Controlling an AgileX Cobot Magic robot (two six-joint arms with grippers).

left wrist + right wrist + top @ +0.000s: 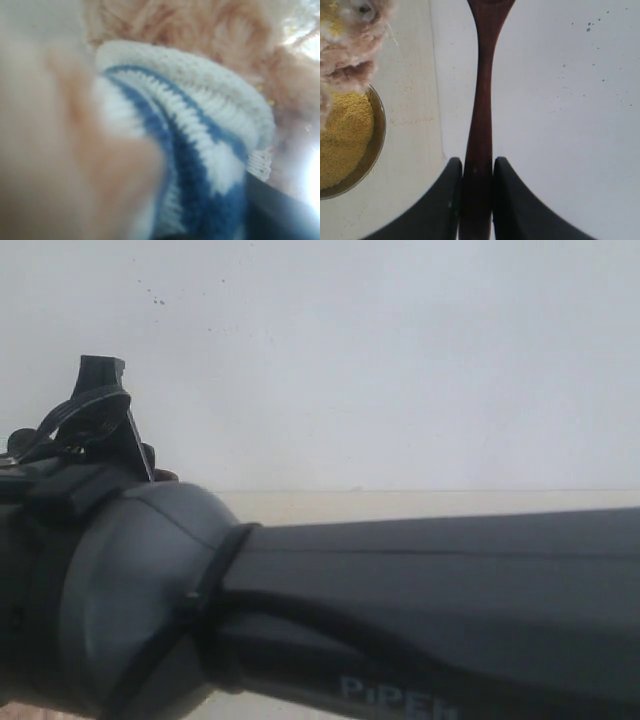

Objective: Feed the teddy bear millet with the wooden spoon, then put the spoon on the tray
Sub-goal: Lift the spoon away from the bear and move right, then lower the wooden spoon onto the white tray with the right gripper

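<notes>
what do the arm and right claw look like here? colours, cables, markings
Arm link: smooth matte dark grey, rounded joint housing, pale-blue "PiPER" lettering, black cables looped above the joint. Right claw: two black fingers with curved tips.

teddy bear (pixel 190 115): 1 | wooden spoon (pixel 482 100): 1 | bowl (pixel 379 130): 1 | tray (pixel 560 140): 1

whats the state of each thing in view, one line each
wooden spoon: handle clamped in right hand, over tray
right hand: shut on wooden spoon
tray: dark specks, spoon not yet released onto it
millet: heaped in steel bowl, some scattered beside
teddy bear: by the bowl, grains on fur
</notes>
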